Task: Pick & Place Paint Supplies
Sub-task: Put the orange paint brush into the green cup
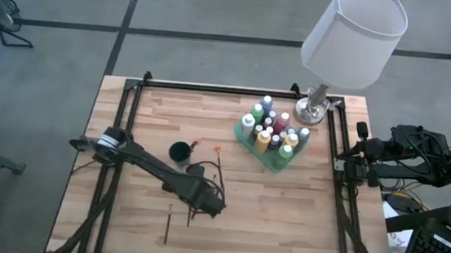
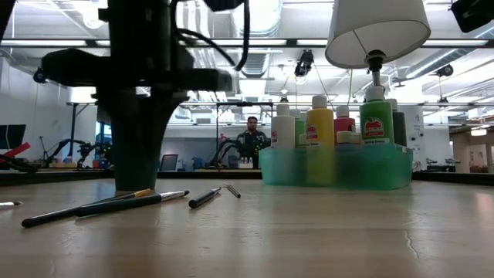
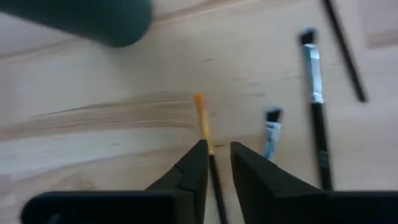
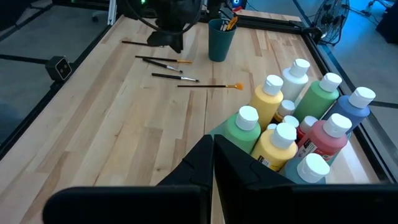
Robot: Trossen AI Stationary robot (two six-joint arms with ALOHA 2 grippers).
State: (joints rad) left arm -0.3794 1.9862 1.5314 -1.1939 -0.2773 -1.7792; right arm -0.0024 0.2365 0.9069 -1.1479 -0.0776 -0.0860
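Risk: left pincer [image 3: 217,163], fingers a narrow gap apart astride the thin orange-tipped dark-handled brush [image 3: 204,127] lying flat on the wooden counter [image 3: 124,124], seemingly not yet clamped, may skid off the handle and roll it toward neighbouring brushes.

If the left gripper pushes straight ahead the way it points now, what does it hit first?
Probably the orange-tipped brush, whose handle already runs between the fingers of the left gripper. Farther along that line is the dark green cup, though depth is unclear.
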